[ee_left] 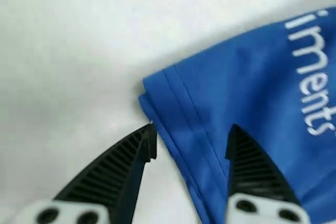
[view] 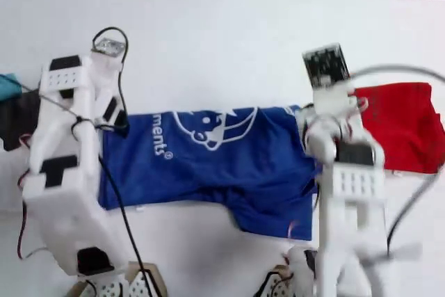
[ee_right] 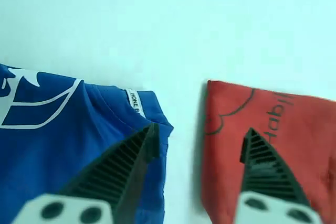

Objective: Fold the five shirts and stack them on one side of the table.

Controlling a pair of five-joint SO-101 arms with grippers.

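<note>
A blue shirt (view: 208, 158) lies spread sideways across the middle of a white table (view: 208, 33), between the two arms. Its chest carries a white line graphic with white lettering beside it. The lettering is cut short where the cloth folds under, and it is readable in the left wrist view. A small white neck tag (ee_right: 135, 102) with dark print sits at the collar. A red shirt (view: 407, 126) lies folded flat on the right side of the table, just beside the blue one with a narrow strip of bare table between them. It bears a dark outline drawing and dark lettering. The left gripper (ee_left: 191, 142) is spread apart over the blue shirt's hem corner, one finger above bare table just off the edge and the other above the cloth, grasping nothing. The right gripper (ee_right: 202, 142) is likewise released, one finger over the blue collar end and the other over the red shirt. Whether any fingertip touches fabric cannot be told. In the high view the right arm (view: 344, 172) hides where the two shirts meet. At the table's left edge, a dark cloth (view: 14, 119) and a teal item (view: 8, 85) are cut off. A dark band of room runs along the far edge of the table.
</note>
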